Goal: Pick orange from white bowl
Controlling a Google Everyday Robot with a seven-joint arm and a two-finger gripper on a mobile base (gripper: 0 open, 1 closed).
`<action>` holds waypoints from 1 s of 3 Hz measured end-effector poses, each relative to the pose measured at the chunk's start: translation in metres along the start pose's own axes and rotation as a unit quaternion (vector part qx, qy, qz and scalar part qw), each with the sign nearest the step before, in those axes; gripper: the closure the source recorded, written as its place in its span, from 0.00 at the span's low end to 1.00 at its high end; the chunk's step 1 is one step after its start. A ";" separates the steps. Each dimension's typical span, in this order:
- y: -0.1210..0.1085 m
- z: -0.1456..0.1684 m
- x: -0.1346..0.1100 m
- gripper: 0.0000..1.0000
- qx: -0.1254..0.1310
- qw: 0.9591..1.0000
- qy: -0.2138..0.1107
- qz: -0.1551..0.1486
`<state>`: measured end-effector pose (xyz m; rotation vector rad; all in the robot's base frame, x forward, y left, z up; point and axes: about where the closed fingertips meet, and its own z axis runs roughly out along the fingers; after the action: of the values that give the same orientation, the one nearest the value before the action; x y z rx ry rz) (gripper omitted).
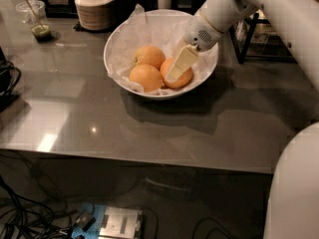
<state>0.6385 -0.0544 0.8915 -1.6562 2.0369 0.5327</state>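
Round deep-orange fruits: three
Wide glossy white bowl: one
Stack of small beige bowls: one; bowls uncountable
Clear plastic cup: one
Cream-tipped gripper: one, inside the bowl

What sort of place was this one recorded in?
Likely a café or office snack counter: grey countertop, stacked small bowls, a plastic cup. The gripper sits in the white bowl against an orange.

Café counter, stacked bowls, hand in white bowl
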 end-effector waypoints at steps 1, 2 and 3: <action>0.000 -0.001 0.009 0.00 -0.012 1.000 0.002 0.009; -0.001 0.003 0.012 0.00 -0.014 1.000 -0.004 0.014; -0.003 0.006 0.013 0.08 -0.012 1.000 -0.010 0.015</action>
<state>0.6394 -0.0617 0.8793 -1.6286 2.0514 0.5846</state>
